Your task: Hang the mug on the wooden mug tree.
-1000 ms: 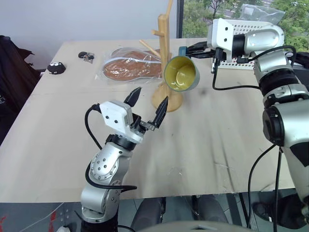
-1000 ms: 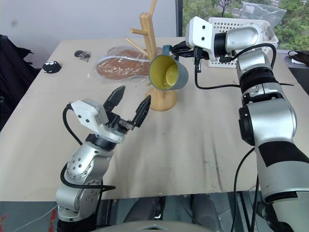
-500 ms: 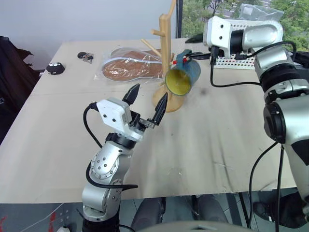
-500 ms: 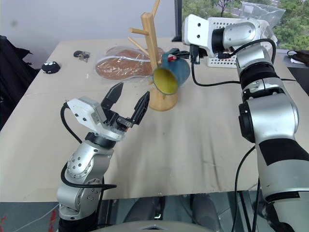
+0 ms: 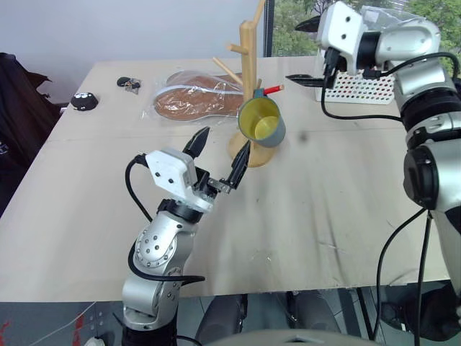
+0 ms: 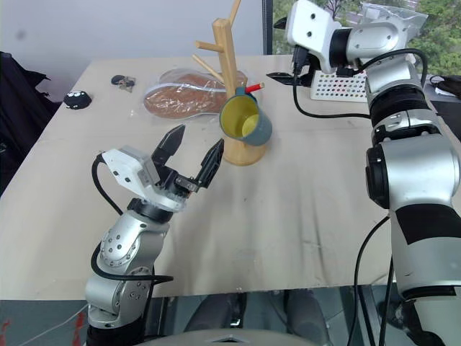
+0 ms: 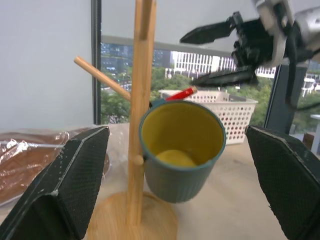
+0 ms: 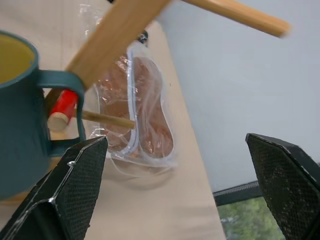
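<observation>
On the pale wooden tabletop [image 5: 324, 202], our right gripper [image 5: 308, 50] has its fingers spread wide and empty at two o'clock from the small teal-blue ceramic mug with yellow interior [image 5: 262, 122]. A second ago it clamped the mug; now the mug hangs by its handle on the tall light-wood mug tree's [image 5: 248, 65] red-tipped peg, so we back away. Our left gripper [image 5: 222, 151] waits, fingers apart.

- A pale plywood tabletop [image 5: 324, 209] stood before a plain white wall [image 5: 130, 29].
- A dark-framed window [image 5: 288, 25] showed green trees outside in daylight.
</observation>
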